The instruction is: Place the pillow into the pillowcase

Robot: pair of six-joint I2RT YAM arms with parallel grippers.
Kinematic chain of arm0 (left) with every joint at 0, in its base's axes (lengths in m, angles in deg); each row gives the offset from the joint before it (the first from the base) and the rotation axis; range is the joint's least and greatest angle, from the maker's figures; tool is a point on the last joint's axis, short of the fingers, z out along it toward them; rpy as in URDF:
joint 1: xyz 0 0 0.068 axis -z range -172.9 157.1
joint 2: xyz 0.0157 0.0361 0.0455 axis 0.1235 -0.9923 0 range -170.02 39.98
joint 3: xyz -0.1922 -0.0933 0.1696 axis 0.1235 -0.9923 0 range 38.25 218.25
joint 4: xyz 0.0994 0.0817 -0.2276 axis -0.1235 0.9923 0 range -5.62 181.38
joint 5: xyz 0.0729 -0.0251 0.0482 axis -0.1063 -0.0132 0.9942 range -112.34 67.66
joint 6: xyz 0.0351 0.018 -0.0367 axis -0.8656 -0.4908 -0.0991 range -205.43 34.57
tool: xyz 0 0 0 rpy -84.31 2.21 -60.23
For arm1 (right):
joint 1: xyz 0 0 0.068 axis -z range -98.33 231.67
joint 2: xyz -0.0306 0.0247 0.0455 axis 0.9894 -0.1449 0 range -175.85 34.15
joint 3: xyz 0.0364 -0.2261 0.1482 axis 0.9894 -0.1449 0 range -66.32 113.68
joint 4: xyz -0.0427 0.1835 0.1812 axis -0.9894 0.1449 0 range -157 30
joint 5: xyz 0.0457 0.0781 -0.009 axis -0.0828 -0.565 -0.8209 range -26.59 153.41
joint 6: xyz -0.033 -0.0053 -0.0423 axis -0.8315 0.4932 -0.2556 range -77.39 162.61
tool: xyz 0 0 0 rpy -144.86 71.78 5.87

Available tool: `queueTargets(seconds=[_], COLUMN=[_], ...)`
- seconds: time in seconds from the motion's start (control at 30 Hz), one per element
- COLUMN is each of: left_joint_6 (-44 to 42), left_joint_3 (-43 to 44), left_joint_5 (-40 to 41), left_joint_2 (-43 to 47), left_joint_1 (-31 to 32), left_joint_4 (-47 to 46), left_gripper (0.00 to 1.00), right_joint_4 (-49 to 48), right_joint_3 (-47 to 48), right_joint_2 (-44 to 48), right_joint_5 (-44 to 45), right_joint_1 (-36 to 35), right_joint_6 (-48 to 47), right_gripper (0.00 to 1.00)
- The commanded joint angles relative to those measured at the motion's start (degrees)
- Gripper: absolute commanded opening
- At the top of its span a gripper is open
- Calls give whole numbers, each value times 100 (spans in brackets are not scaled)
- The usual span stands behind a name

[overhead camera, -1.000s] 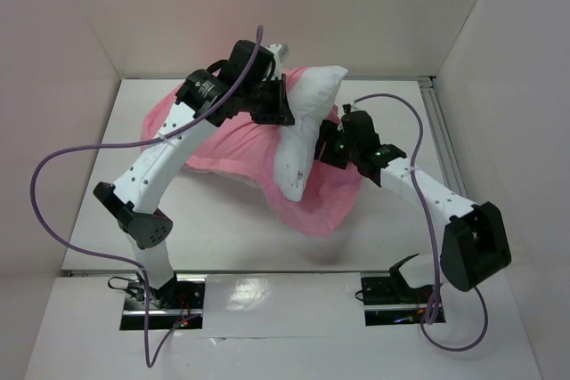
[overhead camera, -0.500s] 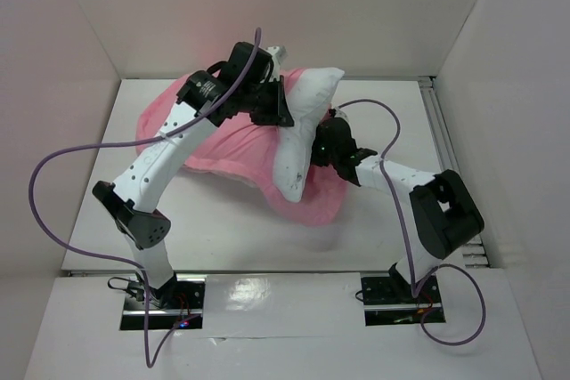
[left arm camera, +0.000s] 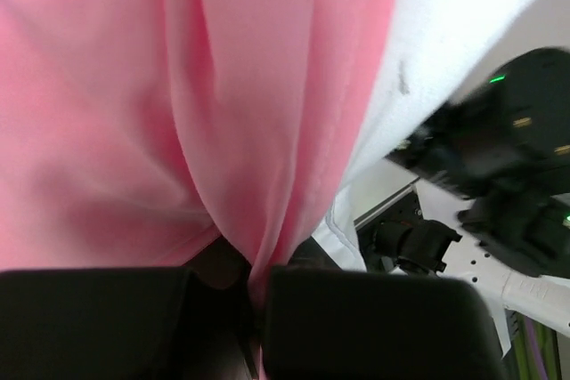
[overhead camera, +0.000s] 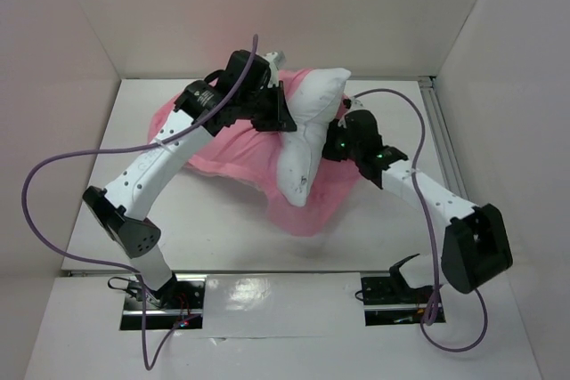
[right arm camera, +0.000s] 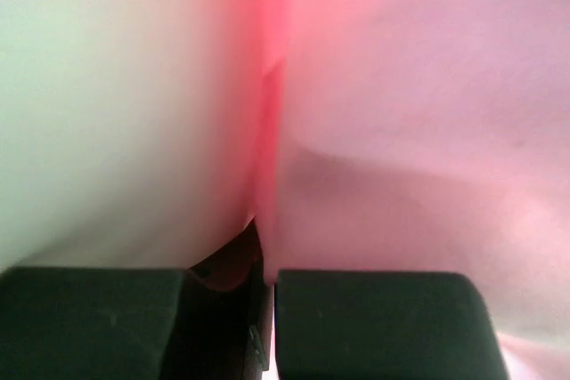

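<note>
Top view: pillow (overhead camera: 307,140) lies bent across pink pillowcase (overhead camera: 214,144) on white table (overhead camera: 223,229), both its ends bare. Left gripper (overhead camera: 278,115) sits at pillow's left flank, right gripper (overhead camera: 341,137) at its right flank.

Left wrist: left gripper (left arm camera: 254,309) jaws nearly closed, pinching hanging pillowcase fold. White pillow at right, right arm (left arm camera: 508,166) beyond.

Right wrist: right gripper (right arm camera: 267,309) jaws fully closed, thin pink pillowcase fold nipped between. Pale cloth at left, cannot tell if pillow.

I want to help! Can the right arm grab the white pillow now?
Probably not yet. The right arm is right beside the pillow, but its jaws are shut on the pink pillowcase, so it must let go first.
</note>
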Motion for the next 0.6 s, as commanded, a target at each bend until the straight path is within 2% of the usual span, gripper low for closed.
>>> queueTargets(seconds=[0.0,0.17,0.33,0.57], left_joint_6=[164,217,269,384], left_joint_3=[-397,-670,-1057,-1190], left_joint_5=[548,918,1041,1041], left_joint_2=[121,6,6,-169], left_joint_1=[-95,-201,-447,-508], left_joint_4=[-333,-192,-253,-500], left_gripper=[0,0,0,0], right_joint_4=[785,1463,2140,2404], right_joint_3=[135,135,3,-190], right_joint_2=[763,975,1158,1467], right_joint_5=[-859,-1847,-1970,-2331], right_joint_1=[551,1211,1474,1527], right_joint_6=[-904,-1414,-1625,-1512], right_gripper=[0,0,0,0])
